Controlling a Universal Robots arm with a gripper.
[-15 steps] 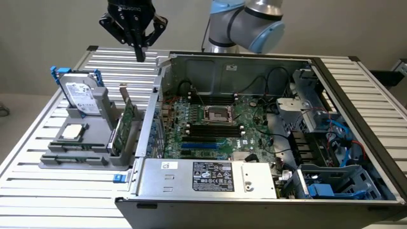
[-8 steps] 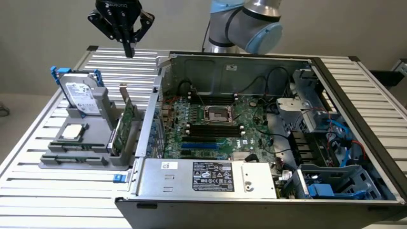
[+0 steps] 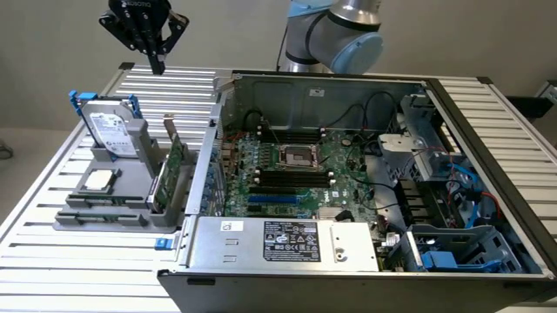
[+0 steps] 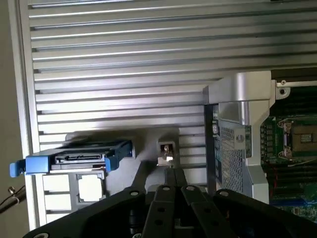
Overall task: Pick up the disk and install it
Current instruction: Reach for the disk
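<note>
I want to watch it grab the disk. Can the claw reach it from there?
Probably yes. The gripper hangs shut, higher than the disk and a little aside; the disk stands upright in its grey holder with nothing over it.

Soft, even white light fills the exterior view: the table (image 3: 52,261) slats left of the case (image 3: 314,88) in that view shine pale with only faint shadows, while the boards inside the case sit dimmer under its walls. In the wrist view the slats beside the case carry bright streaks of glare, the case's bare metal corner burns near white, and the solid grey holder sits on the slats around the disk (image 4: 79,157). My pincer (image 4: 170,173), near that corner, shows as a dark, unlit mass.
</note>
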